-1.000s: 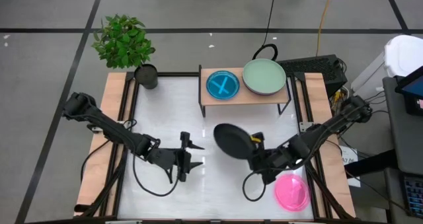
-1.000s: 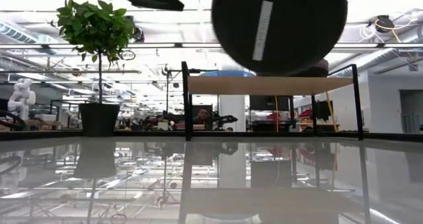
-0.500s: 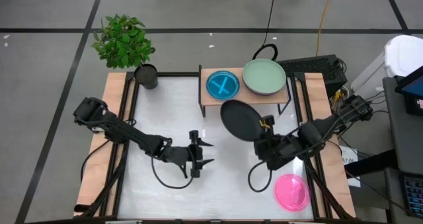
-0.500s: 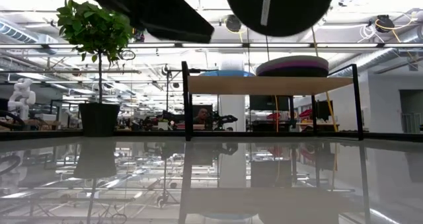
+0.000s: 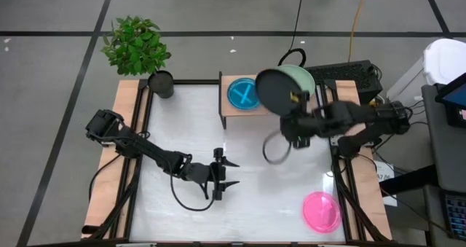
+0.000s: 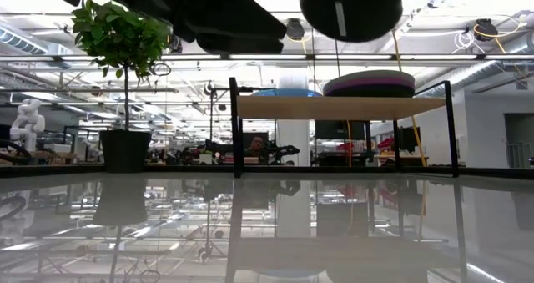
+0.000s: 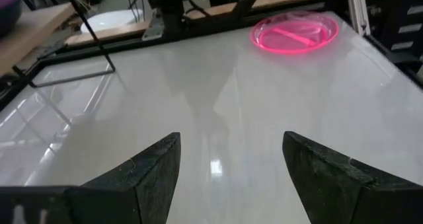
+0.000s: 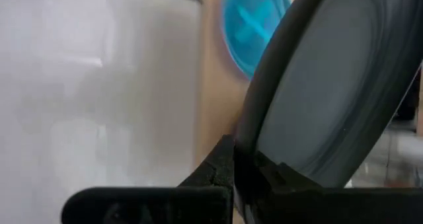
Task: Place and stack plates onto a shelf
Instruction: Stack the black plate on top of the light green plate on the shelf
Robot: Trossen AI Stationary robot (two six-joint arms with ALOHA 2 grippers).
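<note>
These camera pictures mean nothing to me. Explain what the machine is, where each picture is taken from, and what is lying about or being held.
It is a robot with two dark arms at a white table, each ending in a two-finger gripper. One picture looks straight down, one looks level across the tabletop, and two come from cameras on the wrists. The right gripper holds a black plate by its rim above the shelf, a low wooden riser at the table's far edge. On the shelf sit a cyan plate and a stack topped by a sage green plate. A pink plate lies on the table near the right arm. The left gripper waits open and empty over the table's middle. A potted plant stands at the far left corner.
</note>
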